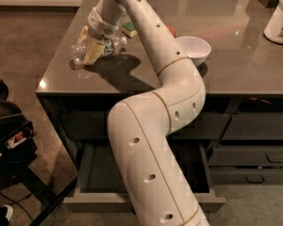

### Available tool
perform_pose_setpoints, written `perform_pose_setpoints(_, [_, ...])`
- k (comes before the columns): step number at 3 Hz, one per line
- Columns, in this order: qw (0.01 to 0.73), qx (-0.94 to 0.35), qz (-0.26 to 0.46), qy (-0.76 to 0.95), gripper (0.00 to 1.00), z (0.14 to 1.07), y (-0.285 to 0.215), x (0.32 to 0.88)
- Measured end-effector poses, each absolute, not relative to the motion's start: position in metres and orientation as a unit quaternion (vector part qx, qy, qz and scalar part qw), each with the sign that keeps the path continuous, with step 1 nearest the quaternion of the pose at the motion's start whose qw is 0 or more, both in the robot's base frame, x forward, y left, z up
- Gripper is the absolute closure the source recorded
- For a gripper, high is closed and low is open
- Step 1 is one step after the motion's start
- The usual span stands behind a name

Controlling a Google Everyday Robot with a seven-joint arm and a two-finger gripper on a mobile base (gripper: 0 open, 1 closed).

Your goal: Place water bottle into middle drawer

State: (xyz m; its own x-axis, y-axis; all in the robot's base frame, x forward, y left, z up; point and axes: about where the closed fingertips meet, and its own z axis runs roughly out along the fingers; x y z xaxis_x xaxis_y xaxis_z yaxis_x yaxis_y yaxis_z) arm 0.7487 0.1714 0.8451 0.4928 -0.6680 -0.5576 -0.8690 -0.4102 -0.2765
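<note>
One bottle (111, 45) caught in the gripper (92, 51), at the table's (132, 81) front left corner.
Its fingers (93, 54) are closed across the bottle's middle, and the bottle lies sideways, left of the bowl (193, 48). Below the table, the drawer (83, 173) stands pulled open, with the arm crossing in front of it.

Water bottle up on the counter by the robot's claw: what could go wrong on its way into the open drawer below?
1. The gripper is at the water bottle, near the front-left corner of the counter; if the bottle slips, it could roll off the edge.
2. The arm hangs across the open middle drawer, so the way down looks cramped.
3. The arm passes close to the white bowl and might knock it.
</note>
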Motion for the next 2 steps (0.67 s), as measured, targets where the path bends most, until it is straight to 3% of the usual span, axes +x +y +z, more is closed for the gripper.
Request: perform_pose_setpoints(2, [0.304,-0.789,0.224,0.484,1.0,0.857,0.155,0.747])
